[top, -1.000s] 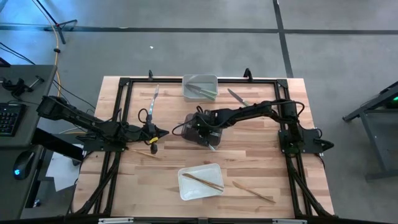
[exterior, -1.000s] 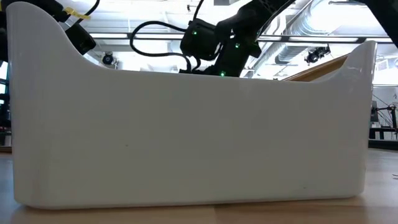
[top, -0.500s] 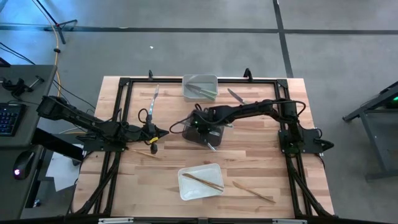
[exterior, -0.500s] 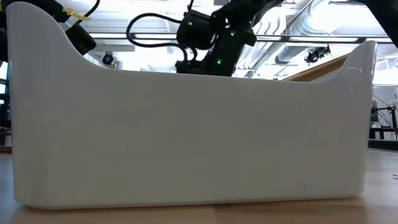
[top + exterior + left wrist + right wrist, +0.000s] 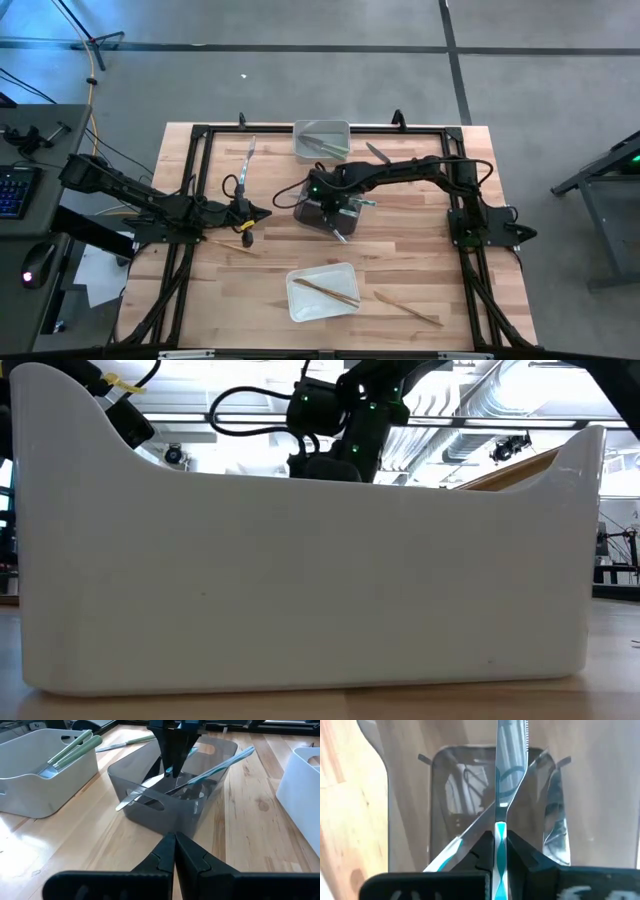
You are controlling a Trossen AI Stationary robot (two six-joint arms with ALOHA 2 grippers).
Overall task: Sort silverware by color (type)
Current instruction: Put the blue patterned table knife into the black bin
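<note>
Right gripper (image 5: 500, 837) hangs over the grey bin (image 5: 322, 213), jaws clamped on a blue-silver knife (image 5: 507, 770) that lies nearly level across it. More blue-silver pieces (image 5: 210, 770) lean inside, just below the jaws. Left gripper (image 5: 174, 842) is held above the worktop (image 5: 400, 260) with jaws fully closed, empty, pointing at that bin. Green pieces (image 5: 325, 145) lie in the far bin (image 5: 322, 128), wooden ones (image 5: 325, 290) in the white bin (image 5: 322, 308).
</note>
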